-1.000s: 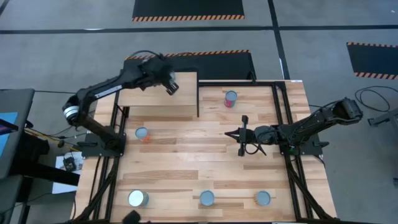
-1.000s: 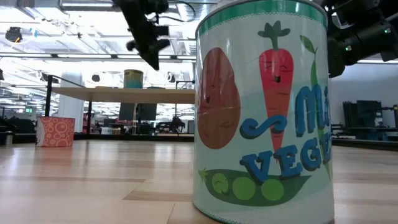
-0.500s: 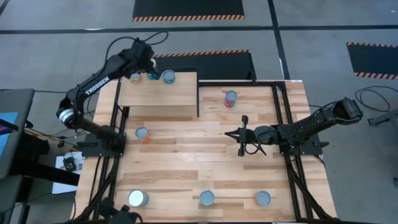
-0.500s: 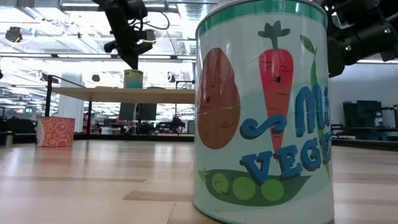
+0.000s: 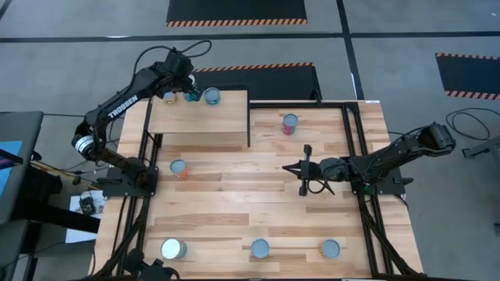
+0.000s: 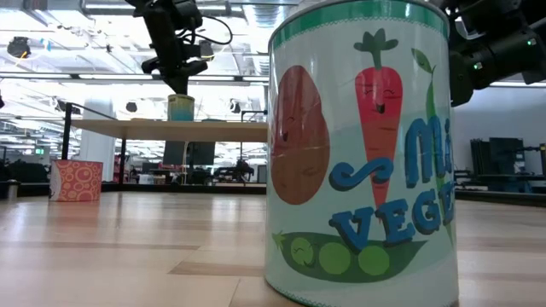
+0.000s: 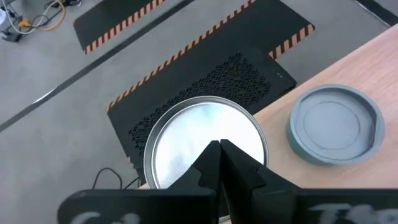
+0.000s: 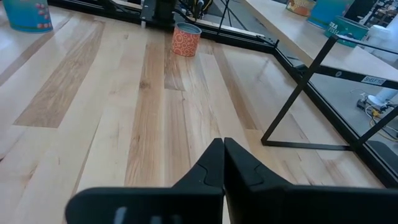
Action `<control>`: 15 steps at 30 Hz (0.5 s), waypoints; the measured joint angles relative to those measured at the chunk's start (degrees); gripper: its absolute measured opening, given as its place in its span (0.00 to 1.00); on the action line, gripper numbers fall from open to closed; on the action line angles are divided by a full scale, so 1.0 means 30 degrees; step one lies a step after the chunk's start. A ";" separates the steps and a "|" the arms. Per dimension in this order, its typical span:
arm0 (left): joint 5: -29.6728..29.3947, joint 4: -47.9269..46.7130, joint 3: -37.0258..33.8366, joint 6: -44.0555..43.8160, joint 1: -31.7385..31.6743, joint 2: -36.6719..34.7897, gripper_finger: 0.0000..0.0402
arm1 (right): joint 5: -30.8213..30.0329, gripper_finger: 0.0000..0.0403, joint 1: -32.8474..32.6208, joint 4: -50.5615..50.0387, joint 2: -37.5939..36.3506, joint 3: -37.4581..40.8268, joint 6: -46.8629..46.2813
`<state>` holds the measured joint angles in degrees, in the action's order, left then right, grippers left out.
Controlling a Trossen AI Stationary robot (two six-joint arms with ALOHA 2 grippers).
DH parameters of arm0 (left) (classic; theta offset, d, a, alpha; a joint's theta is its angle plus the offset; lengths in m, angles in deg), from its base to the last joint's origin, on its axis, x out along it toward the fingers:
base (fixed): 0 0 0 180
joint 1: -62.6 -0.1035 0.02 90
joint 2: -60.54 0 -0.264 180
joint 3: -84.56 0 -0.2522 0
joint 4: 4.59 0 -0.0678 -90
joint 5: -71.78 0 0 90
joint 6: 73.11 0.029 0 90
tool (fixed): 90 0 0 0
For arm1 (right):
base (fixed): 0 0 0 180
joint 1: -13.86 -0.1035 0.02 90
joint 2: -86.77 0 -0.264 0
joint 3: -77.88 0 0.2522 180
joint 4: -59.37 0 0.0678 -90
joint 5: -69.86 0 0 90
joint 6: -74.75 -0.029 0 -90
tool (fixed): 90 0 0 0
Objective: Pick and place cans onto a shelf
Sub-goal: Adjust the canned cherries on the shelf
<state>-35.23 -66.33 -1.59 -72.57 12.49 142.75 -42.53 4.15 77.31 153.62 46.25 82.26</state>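
Observation:
The light wood shelf (image 5: 199, 121) stands at the table's far left. Three cans stand at its far edge, among them a silvery-topped one (image 7: 186, 134) and a blue-grey-topped one (image 5: 211, 96), also seen in the left wrist view (image 7: 336, 124). My left gripper (image 5: 187, 94) is shut and points down right over the silvery-topped can (image 6: 181, 107). My right gripper (image 5: 305, 168) is shut and empty, level above the table's middle right, pointing toward the left edge. Other cans stand on the tabletop: a pink one (image 5: 290, 122), an orange one (image 5: 178, 167), and three along the near edge. My left gripper's shut fingertips (image 7: 219, 149) stand over the middle of the can's silvery top (image 7: 180, 143), coming from above and pointing down. The fingers hide the spot beneath them, so I cannot tell whether they touch the top. The can stands upright on the shelf.
Near-edge cans: a wider whitish-topped one (image 5: 173, 249), one (image 5: 259, 248) that fills the low view (image 6: 358, 153), and one (image 5: 331, 248). Black frame rails (image 5: 351, 133) run beside the tabletop. A black perforated panel (image 7: 217, 81) lies behind the shelf.
My left gripper has gone from above the shelf's right part toward the far left, to the shelf's far edge, uncovering the blue-grey-topped can. It is now over the silvery-topped can. The cans have stayed in place.

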 joint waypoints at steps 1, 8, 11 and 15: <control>-0.0041 -0.0023 0.0000 -0.0002 0.0079 0.0000 0.00 | 0.0000 0.04 0.0000 0.0007 0.0000 0.0000 0.0000; 0.0132 0.0008 0.0000 -0.0150 0.0241 0.0000 0.00 | 0.0000 0.04 0.0000 0.0007 0.0000 0.0000 0.0000; 0.0301 0.0003 0.0000 -0.0251 0.0352 -0.0049 0.00 | 0.0000 0.04 0.0000 0.0007 0.0000 0.0000 0.0000; 0.0567 -0.0199 -0.0037 -0.0264 0.0464 -0.0348 0.00 | 0.0000 0.03 0.0000 0.0007 0.0000 0.0000 0.0000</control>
<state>-33.53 -66.93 -1.70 -73.36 13.89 141.71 -42.53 4.15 77.34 153.62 46.25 82.26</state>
